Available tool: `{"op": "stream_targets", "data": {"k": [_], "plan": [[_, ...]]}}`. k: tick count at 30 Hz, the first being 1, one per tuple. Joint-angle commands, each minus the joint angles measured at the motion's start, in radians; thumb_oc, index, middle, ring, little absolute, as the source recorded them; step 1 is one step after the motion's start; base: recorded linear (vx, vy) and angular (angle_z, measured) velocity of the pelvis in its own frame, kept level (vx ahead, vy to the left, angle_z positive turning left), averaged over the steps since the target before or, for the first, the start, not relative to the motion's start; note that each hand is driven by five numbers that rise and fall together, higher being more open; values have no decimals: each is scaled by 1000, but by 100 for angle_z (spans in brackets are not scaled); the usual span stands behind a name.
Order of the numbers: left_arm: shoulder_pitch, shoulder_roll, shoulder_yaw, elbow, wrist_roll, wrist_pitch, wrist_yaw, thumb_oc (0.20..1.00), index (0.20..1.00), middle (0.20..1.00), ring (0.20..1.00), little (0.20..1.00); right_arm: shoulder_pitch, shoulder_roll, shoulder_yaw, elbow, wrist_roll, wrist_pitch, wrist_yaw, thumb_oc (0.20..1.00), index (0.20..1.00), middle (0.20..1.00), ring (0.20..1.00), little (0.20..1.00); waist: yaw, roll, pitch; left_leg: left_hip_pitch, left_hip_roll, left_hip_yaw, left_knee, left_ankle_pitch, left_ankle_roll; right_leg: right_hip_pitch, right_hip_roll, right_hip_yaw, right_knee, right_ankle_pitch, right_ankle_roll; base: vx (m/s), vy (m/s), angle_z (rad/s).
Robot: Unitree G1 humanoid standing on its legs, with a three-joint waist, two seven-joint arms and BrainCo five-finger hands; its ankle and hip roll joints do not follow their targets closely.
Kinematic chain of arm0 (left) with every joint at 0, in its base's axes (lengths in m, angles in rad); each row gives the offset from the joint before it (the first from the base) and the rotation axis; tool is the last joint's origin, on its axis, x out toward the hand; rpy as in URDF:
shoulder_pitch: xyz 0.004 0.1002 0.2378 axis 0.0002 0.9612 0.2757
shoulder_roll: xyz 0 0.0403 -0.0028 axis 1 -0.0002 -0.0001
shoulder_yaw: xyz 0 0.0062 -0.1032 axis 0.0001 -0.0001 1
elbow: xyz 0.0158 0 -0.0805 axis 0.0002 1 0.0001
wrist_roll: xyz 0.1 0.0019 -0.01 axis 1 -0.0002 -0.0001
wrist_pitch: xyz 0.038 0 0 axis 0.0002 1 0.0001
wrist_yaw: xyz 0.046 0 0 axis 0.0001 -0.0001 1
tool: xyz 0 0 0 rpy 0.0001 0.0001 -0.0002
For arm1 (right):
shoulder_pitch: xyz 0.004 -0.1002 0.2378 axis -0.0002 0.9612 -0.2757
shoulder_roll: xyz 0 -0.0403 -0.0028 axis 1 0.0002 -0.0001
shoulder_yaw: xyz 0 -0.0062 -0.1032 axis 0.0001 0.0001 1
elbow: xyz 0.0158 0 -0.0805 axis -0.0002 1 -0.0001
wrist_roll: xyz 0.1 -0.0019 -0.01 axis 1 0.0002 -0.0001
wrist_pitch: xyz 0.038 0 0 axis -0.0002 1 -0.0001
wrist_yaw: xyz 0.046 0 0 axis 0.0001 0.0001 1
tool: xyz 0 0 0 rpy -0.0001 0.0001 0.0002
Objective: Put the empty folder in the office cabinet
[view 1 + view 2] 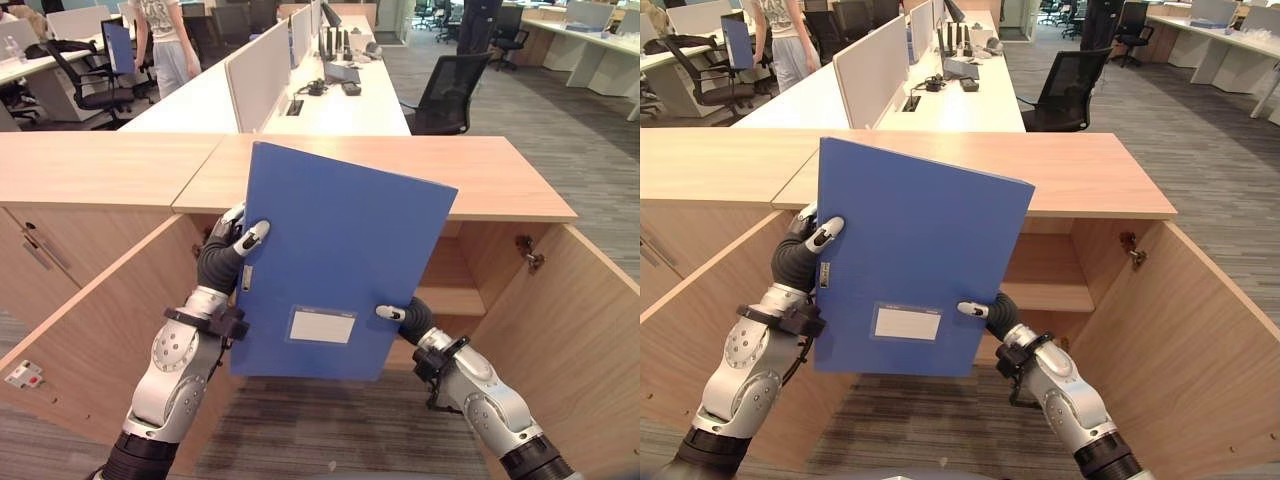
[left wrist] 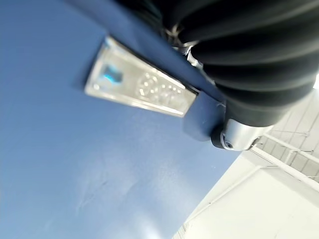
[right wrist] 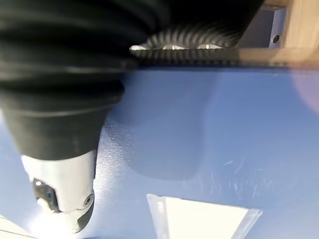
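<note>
No legible text, number or sign anywhere. Blank white label in a clear pocket on the folder front, low and centred. Embossed metal plate on the folder front, by its left edge, marks too blurred to read.

The cabinet is standing wide open, its left door and right door swinging outward and flanking the approach on both sides. The blue folder, pinched upright between the left robot hand and the right robot hand, is blocking most of the opening. To its right, free room is showing above and below the inner shelf. The wooden top is capping the opening overhead.
</note>
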Motion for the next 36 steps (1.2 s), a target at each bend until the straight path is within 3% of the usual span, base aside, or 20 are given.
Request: {"op": "stream_targets", "data": {"k": [1,4,5,6,7,31,32,33,34,35,36], "plan": [[-77,-4,-88,-26,-81,-19,-96,200,200,200,200,200,-141,73,55,-30,59,-29,61,1000,1000,1000,1000,1000,-15,-10,-2,-14,-11,-21,4,-44,5,34,-5,45,36,-106,45,0,0,0],[-65,-2,-79,-23,-78,-16,-103,200,200,200,200,200,-141,77,40,-37,67,-31,61,1000,1000,1000,1000,1000,-14,-11,-4,-15,-13,-21,4,-45,5,33,-6,46,35,-105,46,0,0,0],[-63,-3,-77,-23,-78,-14,-104,200,200,200,200,200,-140,80,39,-36,68,-29,60,573,573,573,573,573,-14,-11,-4,-15,-13,-21,4,-45,6,33,-7,46,35,-104,46,0,0,0],[-60,-6,-74,-21,-77,-14,-105,200,200,200,200,200,-138,85,37,-36,75,-29,62,413,413,413,413,413,-13,-11,-5,-14,-14,-22,4,-45,6,33,-7,45,35,-104,47,0,0,0],[-60,-9,-73,-21,-76,-14,-104,200,200,200,200,200,-137,88,39,-33,78,-27,61,200,200,200,200,200,-13,-12,-5,-15,-14,-23,4,-45,7,33,-7,45,36,-104,47,0,0,0],[-33,-34,-41,-15,-46,-16,-139,200,200,200,200,200,-120,56,51,-49,-7,12,150,200,200,200,200,200,-10,-21,-8,-20,-17,-24,4,-44,9,27,-8,46,41,-105,47,0,0,0],[-32,-34,-41,-16,-46,-16,-139,241,241,241,241,241,-120,56,51,-49,-7,12,150,200,200,200,200,200,-10,-21,-8,-20,-17,-24,4,-44,9,27,-8,46,41,-105,47,0,0,0],[-24,-32,-33,-10,-36,-16,-141,467,467,467,467,467,-116,48,42,-45,-29,9,148,200,200,200,200,200,-9,-21,-8,-20,-17,-24,4,-44,9,28,-7,46,41,-105,47,0,0,0],[-16,-31,-24,-5,-26,-15,-141,762,762,762,762,762,-111,41,31,-39,-61,6,141,200,200,200,200,200,-10,-22,-8,-21,-17,-25,4,-44,9,27,-7,45,41,-106,46,0,0,0],[-4,-28,-11,4,-12,-15,-138,1000,1000,1000,1000,1000,-99,34,11,-26,-96,3,127,200,200,200,200,200,-10,-21,-8,-21,-16,-25,4,-44,9,27,-7,44,41,-106,46,0,0,0],[8,-27,1,13,-1,-13,-137,1000,1000,1000,1000,1000,-89,32,-10,-10,-118,1,116,200,200,200,200,200,-10,-21,-8,-21,-16,-26,4,-44,9,28,-6,43,41,-106,46,0,0,0]]}}
